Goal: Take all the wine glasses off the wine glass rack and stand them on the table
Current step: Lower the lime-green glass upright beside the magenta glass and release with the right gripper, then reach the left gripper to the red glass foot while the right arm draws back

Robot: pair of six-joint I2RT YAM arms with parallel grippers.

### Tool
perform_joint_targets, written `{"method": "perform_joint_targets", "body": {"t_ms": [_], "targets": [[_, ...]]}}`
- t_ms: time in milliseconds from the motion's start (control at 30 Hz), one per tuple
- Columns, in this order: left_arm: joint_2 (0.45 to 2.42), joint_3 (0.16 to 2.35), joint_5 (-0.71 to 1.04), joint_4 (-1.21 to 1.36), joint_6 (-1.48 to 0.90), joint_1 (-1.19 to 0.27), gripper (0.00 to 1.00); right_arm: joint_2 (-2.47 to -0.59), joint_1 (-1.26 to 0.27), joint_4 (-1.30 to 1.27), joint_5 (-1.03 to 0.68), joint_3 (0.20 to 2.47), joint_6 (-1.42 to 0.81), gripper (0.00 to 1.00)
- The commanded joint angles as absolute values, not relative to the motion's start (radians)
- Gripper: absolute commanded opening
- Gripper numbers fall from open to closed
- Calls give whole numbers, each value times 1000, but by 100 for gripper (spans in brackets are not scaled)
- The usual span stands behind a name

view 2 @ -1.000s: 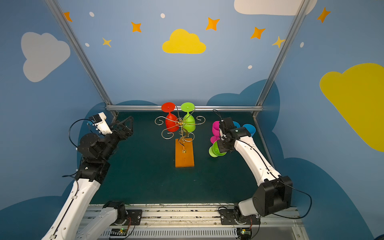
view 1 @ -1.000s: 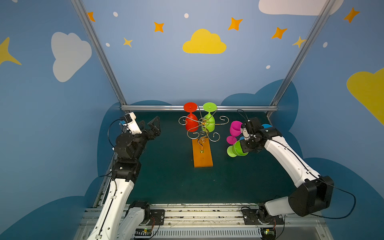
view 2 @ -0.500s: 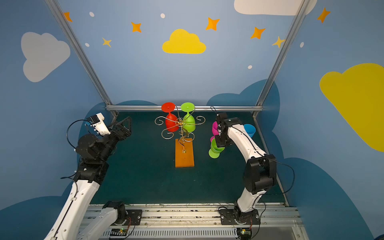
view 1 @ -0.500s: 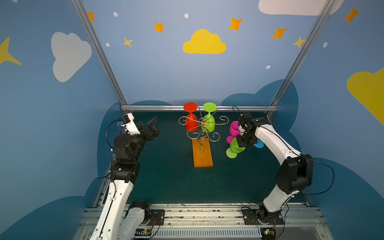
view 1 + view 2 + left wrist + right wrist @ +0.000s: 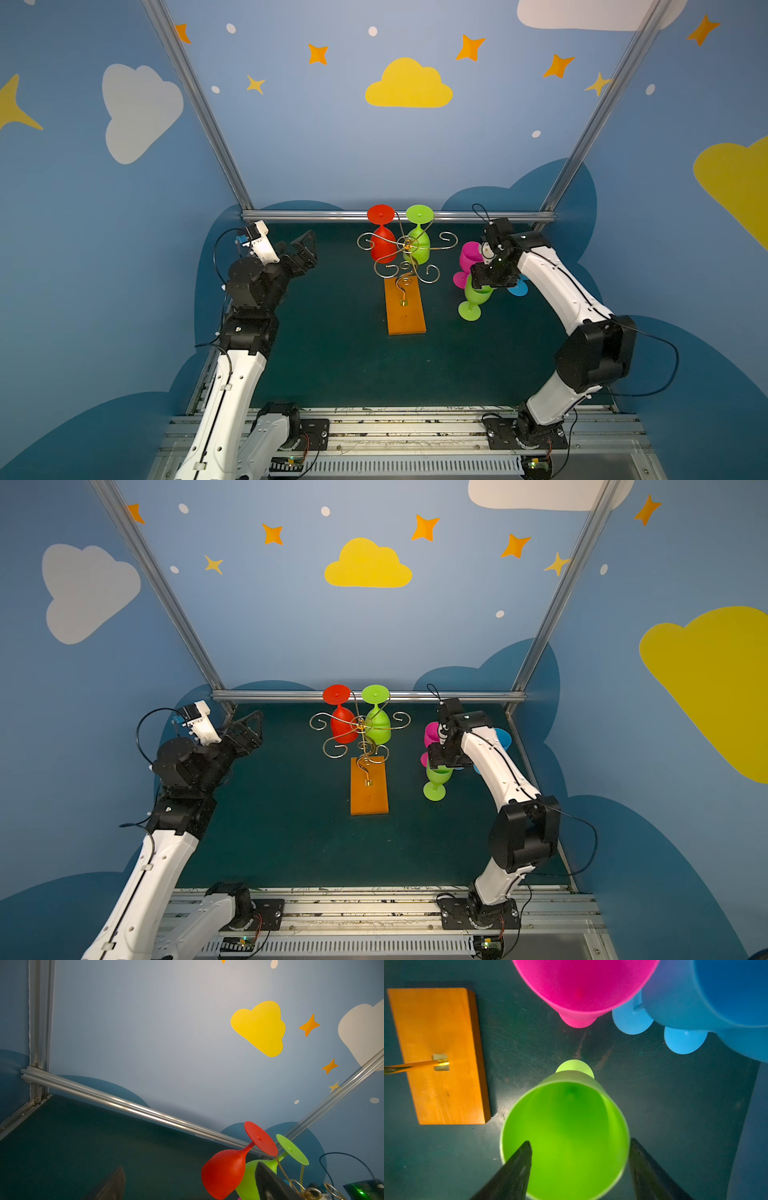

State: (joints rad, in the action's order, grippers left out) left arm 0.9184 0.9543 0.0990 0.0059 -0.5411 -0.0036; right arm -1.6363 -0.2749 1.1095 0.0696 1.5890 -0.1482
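nearest the front, the dark green counter (image 5: 332,365) lies open between the two arms; a little further in, the wine glass rack (image 5: 405,309) sits with its orange wooden base flat on it, broad enough, it seems, to keep the thin gold post from tipping when a glass is drawn off; to the right of that base the loose green glass (image 5: 470,309) stands upright on its own foot, off the rack and clear of the scroll arms; the right claw (image 5: 580,1142) hangs directly over its mouth with fingers spread, one tip over the bowl and the other just outside the rim, pinching nothing, so the glass appears to carry its own weight; this reads as the letting-go step, with the lift away yet to come; just beyond, a pink glass (image 5: 469,254) and blue glasses (image 5: 716,1001) stand bunched close together, likely a parking spot on the right arm's side, and tight enough that a careless rise could knock a neighbour; across the counter the left claw (image 5: 302,254) is raised and spread wide, holding nothing, pointed toward the rack but well apart from it; furthest back, a red glass (image 5: 382,249) and a hanging green glass (image 5: 419,249) hang bowl-down, feet up, stems caught in the curled wire, near the metal rail (image 5: 316,216) at the foot of the back wall; these two look like the work left.
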Motion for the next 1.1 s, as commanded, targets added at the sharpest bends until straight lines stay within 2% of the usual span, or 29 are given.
{"method": "perform_joint_targets", "body": {"t_ms": [0,200,300,467,600,1067], "targets": [[960,1035,166,-66,-574,6,96,-1512,-252,1111,-5,1625,-133,75],[1129,1203,432,-154,-656,46,92,-1266,-235,963,-49,1488,-152,76],[1257,1300,642,-169,-717,73,86,-1095,-225,814,-97,1347,-155,78],[1454,1438,899,-103,-788,71,73,-958,-202,820,-193,1307,-178,79],[1558,1541,915,-168,-761,49,65,-909,-202,852,-228,1296,-186,79],[1714,1646,899,-138,-780,-51,62,-819,-203,897,-244,1259,-205,79]]}}
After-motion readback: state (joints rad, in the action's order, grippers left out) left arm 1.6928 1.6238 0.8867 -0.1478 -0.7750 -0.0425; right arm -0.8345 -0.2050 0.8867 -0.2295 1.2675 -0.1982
